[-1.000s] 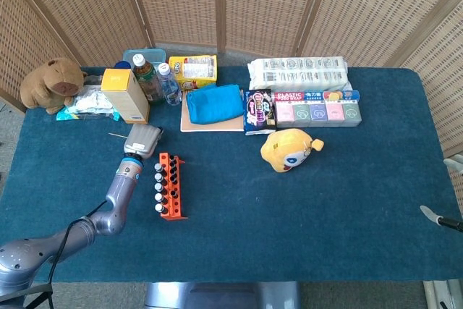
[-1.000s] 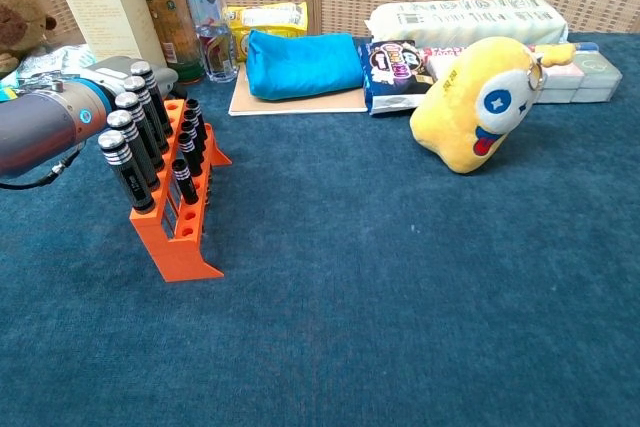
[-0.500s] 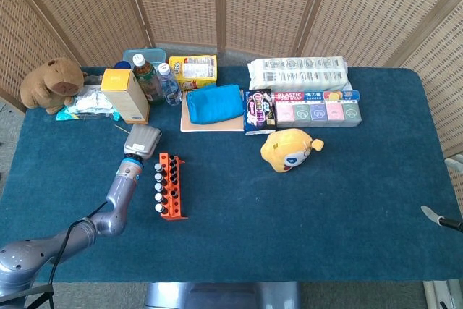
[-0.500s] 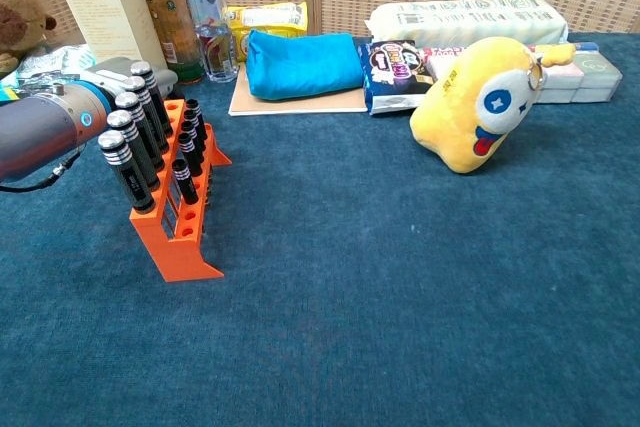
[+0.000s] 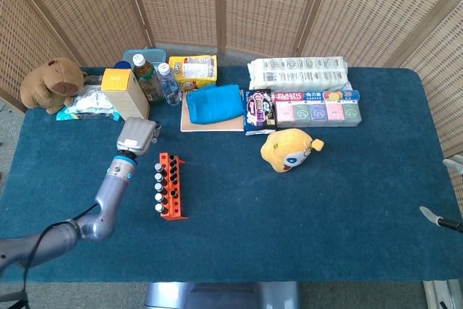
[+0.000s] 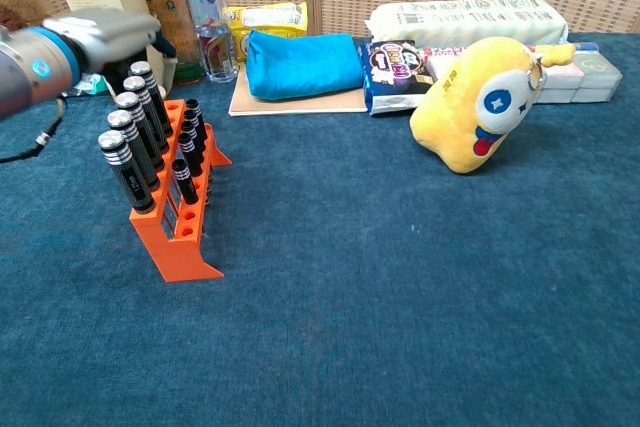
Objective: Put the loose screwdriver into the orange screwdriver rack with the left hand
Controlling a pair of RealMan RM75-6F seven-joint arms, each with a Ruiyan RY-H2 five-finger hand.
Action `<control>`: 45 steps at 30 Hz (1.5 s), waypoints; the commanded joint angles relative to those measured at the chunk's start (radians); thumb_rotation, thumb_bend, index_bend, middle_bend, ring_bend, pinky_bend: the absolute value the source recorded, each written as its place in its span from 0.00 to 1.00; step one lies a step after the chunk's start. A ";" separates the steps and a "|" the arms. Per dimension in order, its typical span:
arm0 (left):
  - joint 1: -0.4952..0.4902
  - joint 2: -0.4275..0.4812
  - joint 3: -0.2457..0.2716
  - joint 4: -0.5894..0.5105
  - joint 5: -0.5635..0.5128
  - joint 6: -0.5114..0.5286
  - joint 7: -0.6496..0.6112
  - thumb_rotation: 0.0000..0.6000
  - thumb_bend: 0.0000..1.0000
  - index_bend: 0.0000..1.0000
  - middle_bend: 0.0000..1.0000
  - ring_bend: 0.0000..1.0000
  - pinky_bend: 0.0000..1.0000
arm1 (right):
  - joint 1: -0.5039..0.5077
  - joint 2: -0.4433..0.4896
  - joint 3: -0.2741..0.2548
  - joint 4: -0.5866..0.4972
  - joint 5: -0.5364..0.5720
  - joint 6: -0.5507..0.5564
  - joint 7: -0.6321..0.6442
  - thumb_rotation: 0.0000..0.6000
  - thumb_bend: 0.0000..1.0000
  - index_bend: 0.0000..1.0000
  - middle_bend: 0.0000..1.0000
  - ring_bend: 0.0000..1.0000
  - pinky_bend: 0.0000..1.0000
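- Lifting up and back toward 11 o'clock, the left hand (image 6: 105, 29) now floats above the rack (image 6: 180, 232).
- Whether it holds the screwdriver, I cannot tell.
- Maybe it is carrying it over.

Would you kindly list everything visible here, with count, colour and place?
Rack: one, orange, left of centre, holding black screwdrivers.
Capybara toy: one, brown, far left.
Carton: one, yellow, right of the capybara.
Bottles: two, one dark and one clear, right of the carton.
Snack box: one, yellow, back row.
Pouch: one, blue, on a tan board.
Snack bag: one, dark, centre.
Tissue pack: one, white, back right.
Pastel box set: one, in front of the tissue pack.
Plush: one, yellow, centre.
Table: one, blue cloth.
Left hand: grey, above the rack's far end.
Right hand: only a tip shows, right edge.
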 commanded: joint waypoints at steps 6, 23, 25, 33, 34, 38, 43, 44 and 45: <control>0.066 0.195 -0.024 -0.245 0.025 0.082 -0.066 1.00 0.34 0.56 1.00 1.00 1.00 | 0.006 -0.006 -0.004 -0.002 0.001 -0.009 -0.019 1.00 0.04 0.17 0.11 0.08 0.18; 0.134 0.472 -0.027 -0.564 0.101 0.115 -0.164 1.00 0.34 0.56 1.00 1.00 1.00 | 0.014 -0.019 -0.008 -0.008 0.006 -0.017 -0.061 1.00 0.04 0.17 0.11 0.08 0.18; 0.144 0.523 -0.025 -0.625 0.130 0.138 -0.146 1.00 0.34 0.56 1.00 1.00 1.00 | 0.013 -0.020 -0.008 -0.010 0.007 -0.015 -0.063 1.00 0.04 0.17 0.11 0.08 0.18; 0.176 0.676 0.003 -0.788 0.196 0.154 -0.127 1.00 0.34 0.56 1.00 1.00 1.00 | 0.010 -0.020 -0.006 -0.012 0.009 -0.007 -0.066 1.00 0.04 0.17 0.11 0.08 0.18; 0.179 0.690 0.005 -0.799 0.202 0.156 -0.129 1.00 0.34 0.56 1.00 1.00 1.00 | 0.010 -0.020 -0.006 -0.012 0.008 -0.007 -0.067 1.00 0.04 0.17 0.11 0.08 0.18; 0.188 0.729 0.007 -0.827 0.219 0.158 -0.146 1.00 0.34 0.56 1.00 1.00 1.00 | 0.010 -0.023 -0.006 -0.013 0.007 -0.003 -0.076 1.00 0.04 0.17 0.11 0.08 0.18; 0.194 0.761 0.012 -0.840 0.235 0.154 -0.164 1.00 0.34 0.56 1.00 1.00 1.00 | 0.011 -0.027 -0.008 -0.016 0.008 -0.003 -0.090 1.00 0.04 0.17 0.11 0.08 0.18; 0.194 0.765 0.012 -0.841 0.237 0.152 -0.167 1.00 0.34 0.56 1.00 1.00 1.00 | 0.011 -0.028 -0.008 -0.016 0.008 -0.004 -0.092 1.00 0.04 0.17 0.11 0.08 0.18; 0.193 0.768 0.014 -0.841 0.241 0.150 -0.170 1.00 0.34 0.56 1.00 1.00 1.00 | 0.012 -0.029 -0.008 -0.017 0.009 -0.005 -0.096 1.00 0.04 0.17 0.11 0.08 0.18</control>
